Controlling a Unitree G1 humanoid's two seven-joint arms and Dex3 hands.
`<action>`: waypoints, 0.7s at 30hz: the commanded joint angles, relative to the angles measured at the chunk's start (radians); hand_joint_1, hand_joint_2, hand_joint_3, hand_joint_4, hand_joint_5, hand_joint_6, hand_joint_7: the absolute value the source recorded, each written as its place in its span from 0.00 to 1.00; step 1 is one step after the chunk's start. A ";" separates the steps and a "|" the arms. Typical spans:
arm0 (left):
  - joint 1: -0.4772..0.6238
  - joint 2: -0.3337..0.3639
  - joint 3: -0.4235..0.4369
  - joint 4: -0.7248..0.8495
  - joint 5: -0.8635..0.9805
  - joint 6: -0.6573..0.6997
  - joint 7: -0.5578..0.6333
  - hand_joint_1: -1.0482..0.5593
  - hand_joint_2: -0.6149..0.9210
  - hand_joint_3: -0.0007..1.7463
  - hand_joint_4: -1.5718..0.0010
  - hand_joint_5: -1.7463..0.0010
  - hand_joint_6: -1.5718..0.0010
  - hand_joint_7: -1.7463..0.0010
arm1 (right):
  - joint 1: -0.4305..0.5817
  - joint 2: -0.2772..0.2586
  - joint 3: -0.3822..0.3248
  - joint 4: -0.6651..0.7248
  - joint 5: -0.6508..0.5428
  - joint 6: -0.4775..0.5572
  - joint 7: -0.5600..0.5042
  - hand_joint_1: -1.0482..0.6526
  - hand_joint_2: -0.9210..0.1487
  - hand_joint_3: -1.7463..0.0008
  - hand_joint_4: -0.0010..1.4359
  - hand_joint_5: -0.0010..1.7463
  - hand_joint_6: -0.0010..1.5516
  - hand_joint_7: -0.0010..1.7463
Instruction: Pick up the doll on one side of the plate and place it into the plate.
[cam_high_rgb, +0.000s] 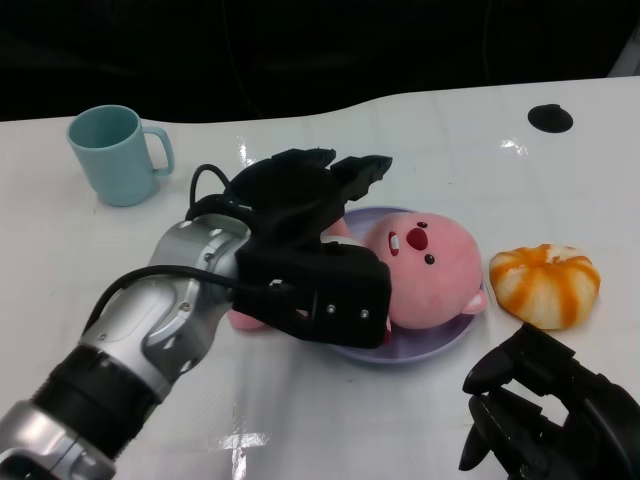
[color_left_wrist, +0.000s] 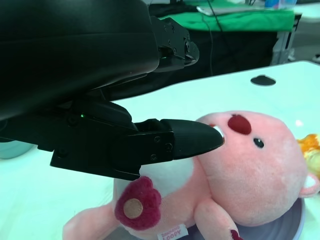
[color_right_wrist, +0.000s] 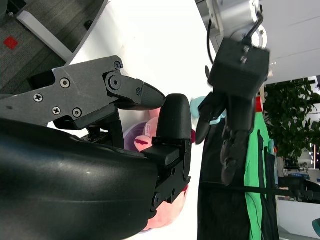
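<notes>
**Doll lying in the plate, left hand spread above it**

Your pink doll (cam_high_rgb: 425, 268) lies on its back in the lilac plate (cam_high_rgb: 440, 345) near the middle of the table, its head toward the right and its body and legs running left under the robot's arm. In the left wrist view you can see its white belly, a dark red patch on its side and a small label near its leg, with the plate's rim just showing under the head.

Your left hand (cam_high_rgb: 310, 215) hangs over the doll's body with its fingers apart and holding nothing; one fingertip (color_left_wrist: 200, 136) sits close to the doll's face, though you cannot tell whether it touches.

Your right hand (cam_high_rgb: 555, 405) is held up at the near right corner, clear of the plate, fingers closed together and empty.

Just right of the plate lies an orange-and-white striped round toy (cam_high_rgb: 545, 283). A pale teal mug (cam_high_rgb: 115, 153) stands at the far left, well apart from the plate.
</notes>
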 joint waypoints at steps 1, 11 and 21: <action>0.042 0.048 0.036 -0.071 -0.021 -0.007 -0.033 0.02 1.00 0.29 1.00 1.00 1.00 1.00 | 0.004 -0.010 -0.007 0.002 -0.002 -0.017 0.003 0.42 0.02 0.63 0.37 1.00 0.27 0.94; 0.202 0.114 0.188 -0.213 -0.221 -0.088 -0.075 0.10 1.00 0.27 0.90 0.95 0.94 0.97 | 0.002 -0.008 -0.010 0.004 0.002 -0.013 0.007 0.41 0.02 0.64 0.36 1.00 0.27 0.94; 0.434 0.091 0.367 -0.260 -0.530 -0.255 -0.063 0.43 1.00 0.14 0.78 0.53 0.69 0.93 | -0.008 -0.007 -0.014 0.008 0.009 -0.005 0.009 0.41 0.01 0.64 0.37 1.00 0.27 0.94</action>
